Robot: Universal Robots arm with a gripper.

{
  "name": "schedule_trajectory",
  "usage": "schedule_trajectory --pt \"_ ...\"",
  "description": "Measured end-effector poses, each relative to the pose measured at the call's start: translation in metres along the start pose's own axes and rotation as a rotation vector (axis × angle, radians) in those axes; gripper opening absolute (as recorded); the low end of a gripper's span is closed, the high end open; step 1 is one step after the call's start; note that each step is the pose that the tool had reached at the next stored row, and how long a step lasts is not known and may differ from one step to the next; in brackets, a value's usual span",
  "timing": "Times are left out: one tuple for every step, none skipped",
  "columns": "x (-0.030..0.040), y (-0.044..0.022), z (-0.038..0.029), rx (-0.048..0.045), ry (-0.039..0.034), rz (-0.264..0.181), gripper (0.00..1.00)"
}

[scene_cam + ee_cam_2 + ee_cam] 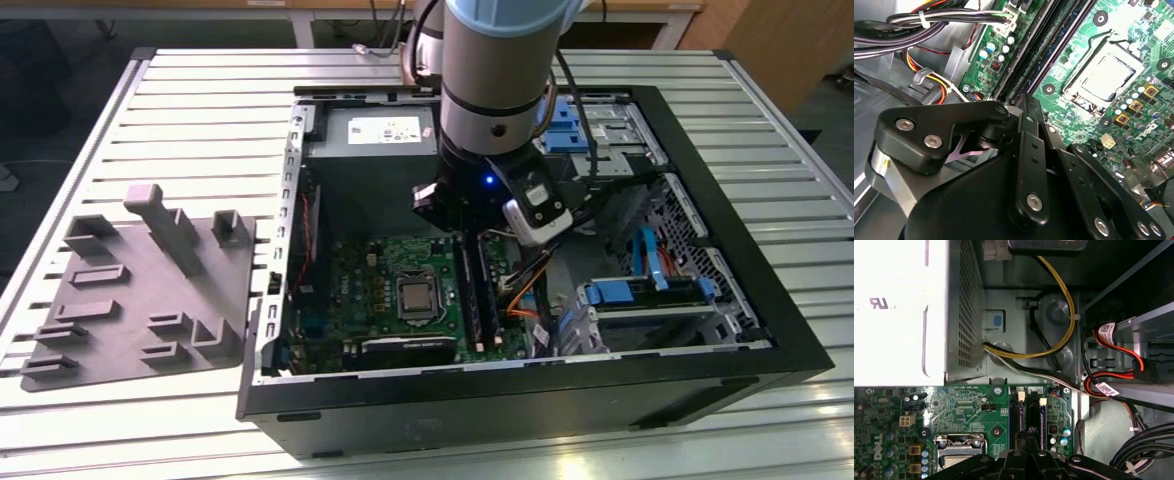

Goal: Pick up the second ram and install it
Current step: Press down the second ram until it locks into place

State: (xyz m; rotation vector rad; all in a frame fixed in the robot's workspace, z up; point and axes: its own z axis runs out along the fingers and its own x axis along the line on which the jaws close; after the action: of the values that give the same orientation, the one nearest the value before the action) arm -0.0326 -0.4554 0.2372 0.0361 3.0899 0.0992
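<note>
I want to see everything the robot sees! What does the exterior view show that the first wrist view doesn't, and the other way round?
Exterior view: the grey tray on the slatted table, the robot arm and the whole computer case. First wrist view: a yellow cable looping beyond the board. Both: the green motherboard and its square processor socket.

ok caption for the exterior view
Arm's gripper lowered inside the open computer case, over the motherboard's memory slots.

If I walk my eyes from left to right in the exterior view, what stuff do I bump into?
Grey moulded tray → green motherboard → tool over the memory slots → orange cables → blue drive clips.
</note>
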Motion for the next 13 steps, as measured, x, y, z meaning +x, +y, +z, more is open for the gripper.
schedule_trajectory --pt "0.0000 0.0000 0.0000 0.0000 0.0000 0.000 0.11" --pt "0.0000 0.0000 0.0000 0.0000 0.0000 0.000 0.11" --pt "0.0000 0.0001 0.0000 0.0000 0.0000 0.000 0.11" --pt "0.0000 0.0001 0.0001 0.0002 0.0001 0.000 0.11" --pt "0.0000 0.0001 0.0004 0.0001 0.0000 0.000 0.11" --pt "0.0000 0.0001 0.0009 -0.0001 0.0000 0.000 0.11" --pt "0.0001 0.0000 0.0013 0.0000 0.0000 0.000 0.11" --pt "0.0001 -0.0001 0.0018 0.0000 0.0000 0.000 0.11" --pt "0.0001 -0.0001 0.0022 0.0000 0.0000 0.000 0.11" --pt "0.0001 -0.0001 0.0027 0.0000 0.0000 0.000 0.11" --pt "0.0002 -0.0001 0.0032 -0.0001 -0.0001 0.000 0.11" --pt "0.0002 -0.0002 0.0036 0.0000 0.0000 0.000 0.11" --pt "0.0002 -0.0002 0.0040 0.0001 0.0000 0.000 0.11"
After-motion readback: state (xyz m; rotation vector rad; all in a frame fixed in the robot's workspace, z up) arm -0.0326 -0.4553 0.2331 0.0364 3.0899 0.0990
